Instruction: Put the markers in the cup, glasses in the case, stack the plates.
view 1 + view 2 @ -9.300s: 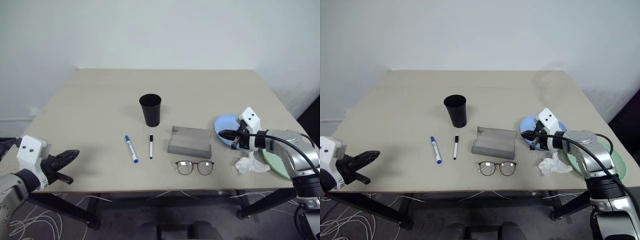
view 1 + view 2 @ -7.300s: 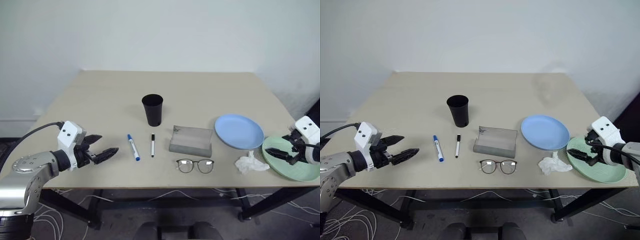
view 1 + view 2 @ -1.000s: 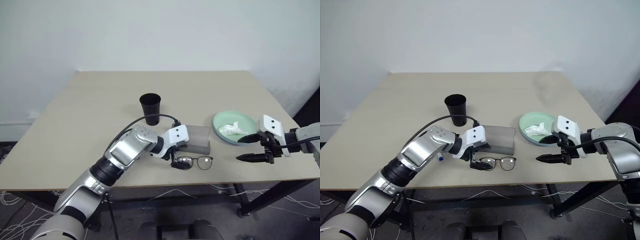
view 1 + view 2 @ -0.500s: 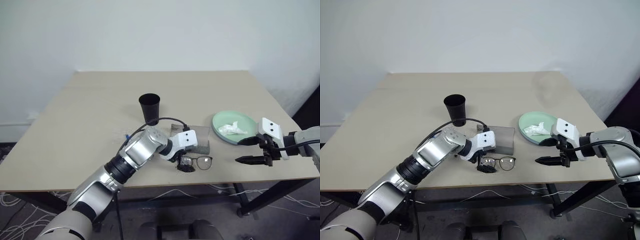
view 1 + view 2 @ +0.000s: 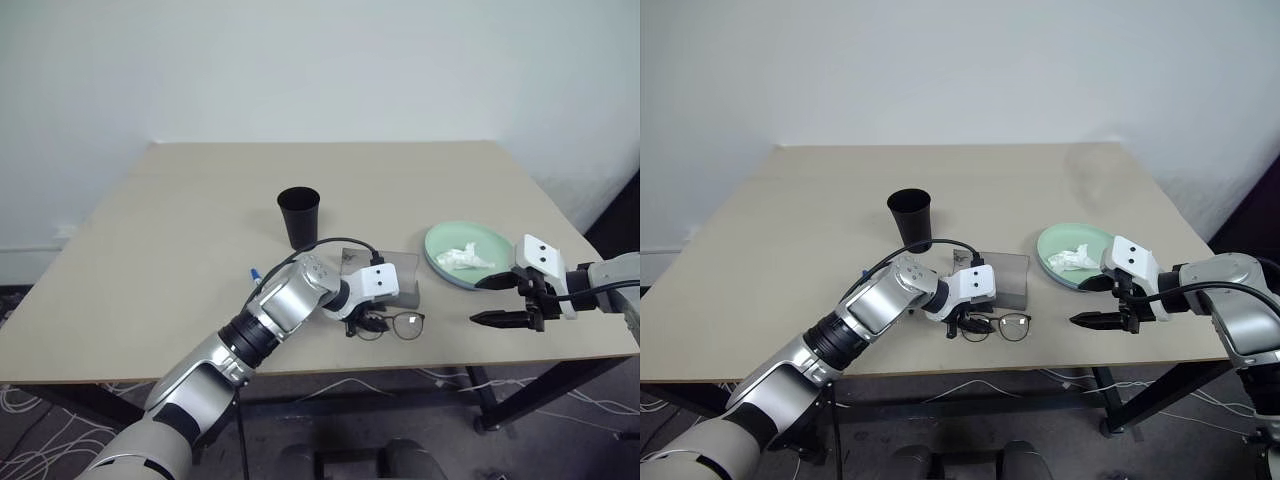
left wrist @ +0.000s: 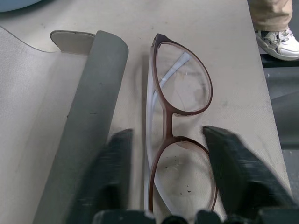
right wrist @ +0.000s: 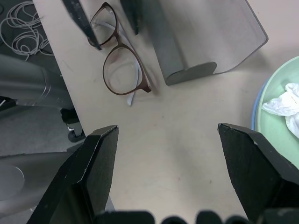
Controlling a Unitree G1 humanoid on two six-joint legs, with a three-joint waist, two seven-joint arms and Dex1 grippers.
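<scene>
Black cup [image 5: 298,216]; grey case [image 5: 400,283]; brownish-framed glasses [image 5: 390,325]; pale green plate [image 5: 448,240] over blue one; white tissue [image 5: 462,257]; blue-tipped marker [image 5: 256,271]; plain beige counter [image 5: 180,230].

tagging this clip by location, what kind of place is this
Probably a lab or test room, not a home: one plain beige table against a bare white wall, with loose cables on the floor beneath it.

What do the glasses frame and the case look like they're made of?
Glasses: thin brownish frame, smooth with a slight sheen, metal or slim plastic, hard to say; pale translucent temples look plastic. Case: matte grey, fabric-like outside with a softly rounded edge, paler lining inside.
</scene>
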